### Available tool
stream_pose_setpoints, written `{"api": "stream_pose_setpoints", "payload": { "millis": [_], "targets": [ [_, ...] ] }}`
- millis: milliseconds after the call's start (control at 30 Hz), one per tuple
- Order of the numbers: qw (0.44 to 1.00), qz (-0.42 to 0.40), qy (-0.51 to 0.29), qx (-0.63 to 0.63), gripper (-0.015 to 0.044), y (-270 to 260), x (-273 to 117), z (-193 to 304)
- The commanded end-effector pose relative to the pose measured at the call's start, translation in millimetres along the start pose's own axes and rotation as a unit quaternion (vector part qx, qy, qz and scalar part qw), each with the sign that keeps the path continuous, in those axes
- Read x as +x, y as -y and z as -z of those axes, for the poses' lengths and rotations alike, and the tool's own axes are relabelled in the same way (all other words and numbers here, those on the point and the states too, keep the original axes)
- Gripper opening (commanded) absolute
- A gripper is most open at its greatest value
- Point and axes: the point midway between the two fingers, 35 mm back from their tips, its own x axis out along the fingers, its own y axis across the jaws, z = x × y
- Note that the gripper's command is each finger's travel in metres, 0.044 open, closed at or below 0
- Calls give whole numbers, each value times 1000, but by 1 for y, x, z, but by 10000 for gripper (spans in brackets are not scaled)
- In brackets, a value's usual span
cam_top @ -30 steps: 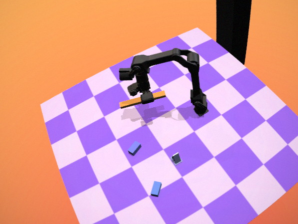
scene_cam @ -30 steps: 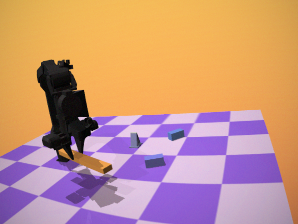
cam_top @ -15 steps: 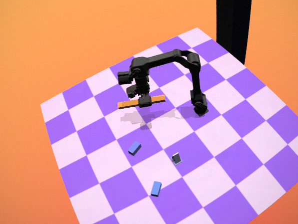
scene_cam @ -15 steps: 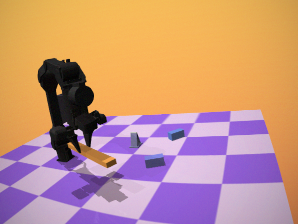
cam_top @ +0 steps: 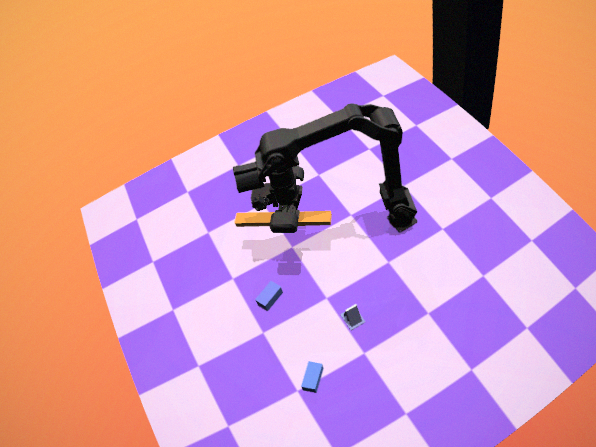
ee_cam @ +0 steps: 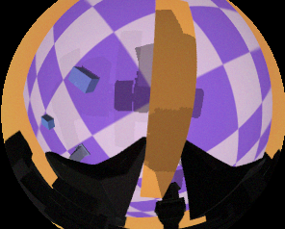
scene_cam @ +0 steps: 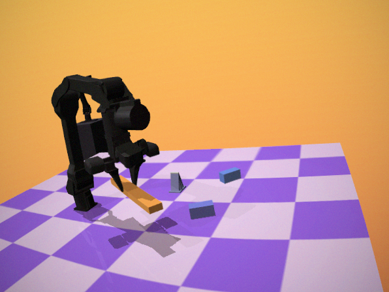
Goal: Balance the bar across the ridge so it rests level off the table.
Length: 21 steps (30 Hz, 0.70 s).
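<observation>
The orange bar (cam_top: pixel 316 218) (scene_cam: pixel 147 200) (ee_cam: pixel 174 72) is held in the air above the table, its shadow apart from it. My gripper (cam_top: pixel 284 220) (scene_cam: pixel 128 188) (ee_cam: pixel 164 142) is shut on the bar near its middle, with one finger on each long side. In the top view the bar lies nearly across the picture. The grey ridge (cam_top: pixel 353 316) (scene_cam: pixel 176 182) (ee_cam: pixel 80 153) is a small upright wedge on a thin base, with nothing on it. It stands clear of the bar and gripper, to the lower right of them in the top view.
One blue block (cam_top: pixel 269 295) (scene_cam: pixel 202 210) (ee_cam: pixel 84 80) lies on the checkered table (cam_top: pixel 370 394) (scene_cam: pixel 251 221), left of the ridge in the top view. Another blue block (cam_top: pixel 312 376) (scene_cam: pixel 230 175) (ee_cam: pixel 47 121) lies farther from the arm. A black pillar (cam_top: pixel 467 39) stands behind the table.
</observation>
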Motion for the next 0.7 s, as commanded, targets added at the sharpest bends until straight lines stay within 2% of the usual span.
{"api": "stream_pose_setpoints", "payload": {
  "millis": [0, 667],
  "targets": [
    [1000, 0, 1, 27, 0, -16, -1, 3],
    [989, -3, -1, 150, 0, -85, -2, 29]
  ]
}}
